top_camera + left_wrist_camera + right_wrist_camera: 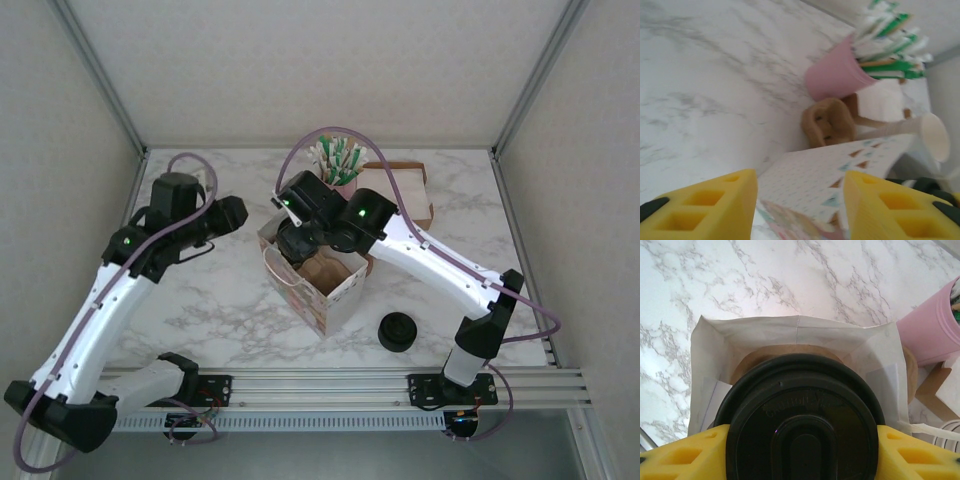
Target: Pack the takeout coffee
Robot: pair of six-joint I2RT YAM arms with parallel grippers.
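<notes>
The coffee cup (800,425) hangs over the open mouth of the paper bag (799,324), which stands about the middle of the table (230,310). The right claw (801,455) grasps the cup, with one yellow pad pressed to each side at the level of the black lid. The left claw (800,200) is released, its pads apart beside the bag's patterned wall with nothing between them.

A paper cup of this kind is likely light and its wall soft (whether it holds any drink cannot be told from here). A hard squeeze low down would probably dent it, and the glossy lid may slip or pop off if pinched alone. The stiffest hold is, I judge, at the rolled rim under the lid, with the cup kept upright.

A pink cup of stirrers (340,160) stands toward the back edge, and a loose lid lies near the front edge.
</notes>
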